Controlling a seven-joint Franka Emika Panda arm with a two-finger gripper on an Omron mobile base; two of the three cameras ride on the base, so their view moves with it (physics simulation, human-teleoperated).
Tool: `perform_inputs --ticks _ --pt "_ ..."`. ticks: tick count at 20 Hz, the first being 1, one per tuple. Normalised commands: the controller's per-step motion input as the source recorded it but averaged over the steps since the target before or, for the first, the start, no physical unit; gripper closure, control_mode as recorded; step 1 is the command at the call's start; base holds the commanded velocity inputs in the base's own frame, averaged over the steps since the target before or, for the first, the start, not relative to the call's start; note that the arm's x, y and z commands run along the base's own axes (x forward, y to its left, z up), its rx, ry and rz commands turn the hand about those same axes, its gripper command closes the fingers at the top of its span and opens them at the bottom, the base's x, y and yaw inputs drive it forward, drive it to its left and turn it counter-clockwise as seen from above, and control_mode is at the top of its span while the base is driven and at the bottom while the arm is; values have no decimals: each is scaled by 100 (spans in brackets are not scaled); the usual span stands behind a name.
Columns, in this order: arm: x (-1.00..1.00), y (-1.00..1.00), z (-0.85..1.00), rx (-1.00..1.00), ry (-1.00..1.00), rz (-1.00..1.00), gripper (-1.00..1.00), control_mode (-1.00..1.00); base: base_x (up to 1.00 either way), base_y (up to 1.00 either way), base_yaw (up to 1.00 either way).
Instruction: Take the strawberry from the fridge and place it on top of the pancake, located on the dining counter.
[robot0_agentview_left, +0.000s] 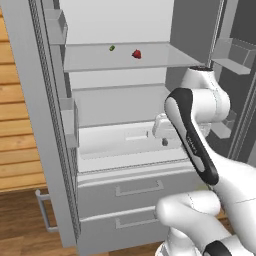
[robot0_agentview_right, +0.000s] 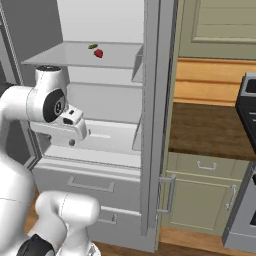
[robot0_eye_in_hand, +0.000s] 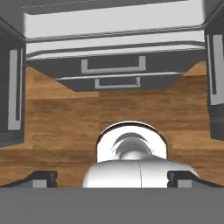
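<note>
Fridge (robot0_agentview_left: 120, 125) doors both swung wide, pale interior exposed. Strawberry (robot0_agentview_left: 136, 54) sits on the upper glass shelf (robot0_agentview_left: 100, 60), toward the right half of that shelf, roughly midway between its front and back edges. In the right base view the strawberry (robot0_agentview_right: 99, 53) reads as left of the shelf's right edge, about midway from front to back. A small dark green item (robot0_agentview_left: 112, 48) lies on the same shelf, just left of and behind the strawberry, near but not touching it.

Arm is folded in front of the fridge, below the shelf level. Hand (robot0_eye_in_hand: 112, 178) is pointed down: the hand view looks at the wood floor (robot0_eye_in_hand: 57, 118) with the two bottom drawers (robot0_eye_in_hand: 113, 72) and their bar handles at the top of the frame. The fingertips (robot0_eye_in_hand: 41, 178) sit at the far left and far right of that view, so the hand is spread fully, with nothing between the fingers. Hand is well apart from the strawberry, lower than the shelf and in front of the fridge opening.

Right base view: right fridge door edge-on with its vertical handle (robot0_agentview_right: 167, 195), and beyond it a dark brown tabletop (robot0_agentview_right: 210, 130) on pale green cabinets. A dark appliance (robot0_agentview_right: 246, 150) stands at the right edge of that view.
</note>
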Motion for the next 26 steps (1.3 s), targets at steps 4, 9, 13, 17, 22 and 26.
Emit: perform_inputs --ticks 4,9,13,17,22,26 --pt "-53 -20 -15 -16 -17 25 -100 -100 0 0 0" --pt "-28 0 -12 -3 -12 10 -100 -100 0 0 0" --pt "-5 -1 -14 2 -1 0 -100 -100 0 0 0" --pt "0 0 0 0 0 0 -100 -100 0 0 0" --pt "3 9 0 0 -1 -1 -100 -100 0 0 0" --pt "3 9 0 0 -2 -1 -100 100 25 31 -3"
